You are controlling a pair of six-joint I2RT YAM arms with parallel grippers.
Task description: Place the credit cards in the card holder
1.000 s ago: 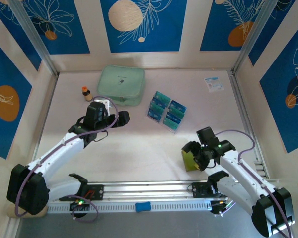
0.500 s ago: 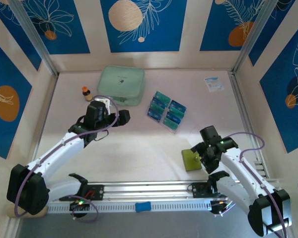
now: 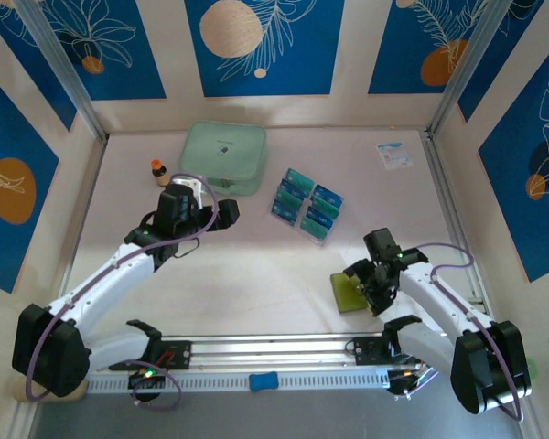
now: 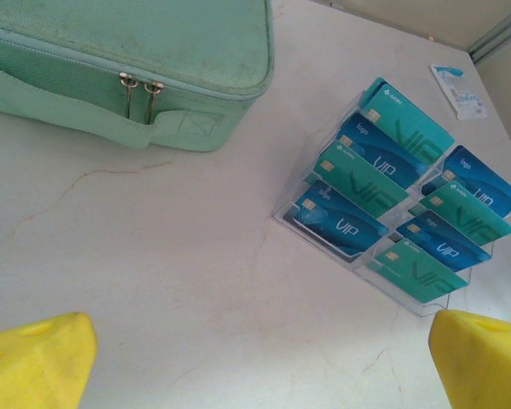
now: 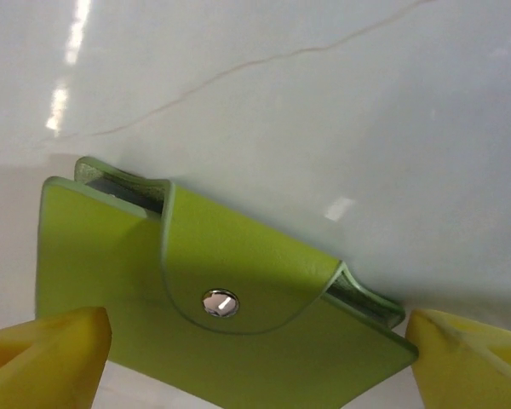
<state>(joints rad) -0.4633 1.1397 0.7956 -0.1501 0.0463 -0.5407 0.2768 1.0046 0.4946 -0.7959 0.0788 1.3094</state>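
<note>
The credit cards (image 3: 306,203), blue and teal, stand in two rows in a clear rack (image 4: 400,198) at mid-table. The card holder (image 3: 348,291) is a yellow-green wallet lying flat at the near right, flap snapped closed (image 5: 221,298). My right gripper (image 3: 370,287) stands open over its right side, and the yellow fingertips (image 5: 43,358) flank the holder's near corners without squeezing it. My left gripper (image 3: 221,216) is open above bare table, left of the cards, with nothing between its fingertips (image 4: 34,358).
A pale mint zip pouch (image 3: 223,157) lies at the back left with a small brown bottle (image 3: 158,171) beside it. A white-and-blue paper packet (image 3: 393,154) sits at the back right. A metal rail (image 3: 265,352) runs along the near edge.
The card holder already lay flat on the table a second ago and has since shifted and turned slightly. The right gripper has shifted slightly and widened. The left arm has not moved.
</note>
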